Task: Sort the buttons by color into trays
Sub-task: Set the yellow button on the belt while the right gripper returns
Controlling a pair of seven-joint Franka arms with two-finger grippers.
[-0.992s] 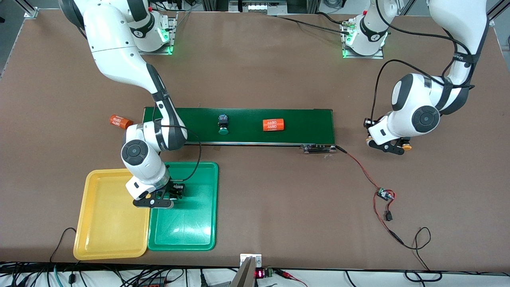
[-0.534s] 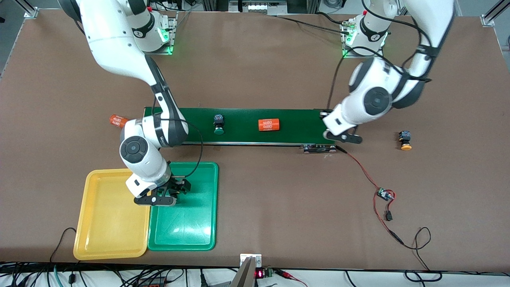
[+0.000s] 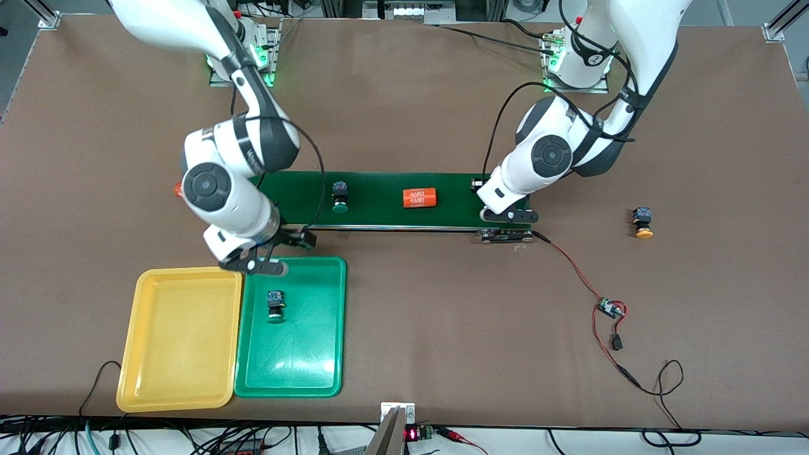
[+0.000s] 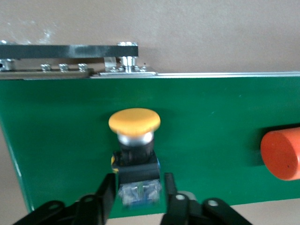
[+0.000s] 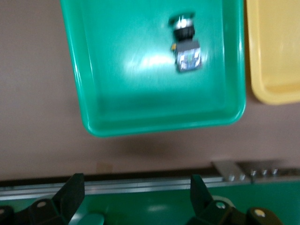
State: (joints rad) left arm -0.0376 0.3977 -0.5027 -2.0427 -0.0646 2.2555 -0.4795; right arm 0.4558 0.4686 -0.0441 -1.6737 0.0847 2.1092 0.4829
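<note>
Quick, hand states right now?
Left hand: around the yellow-capped button on the belt, grip cannot be told.
Right hand: open, empty.

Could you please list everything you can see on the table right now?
yellow tray: one, beside the green tray, nearest the camera.
green tray: one, holding one button.
green-capped buttons: two; one in the green tray, one on the belt.
yellow-capped buttons: two; one on the belt, one on the bare table.
conveyor belt: one, dark green, mid-table.
orange cylinders: two; one on the belt, one mostly hidden by the right arm.
circuit board: one, wired to the belt.
left gripper: at the belt's yellow-capped button.
right gripper: open, between belt and green tray.
</note>
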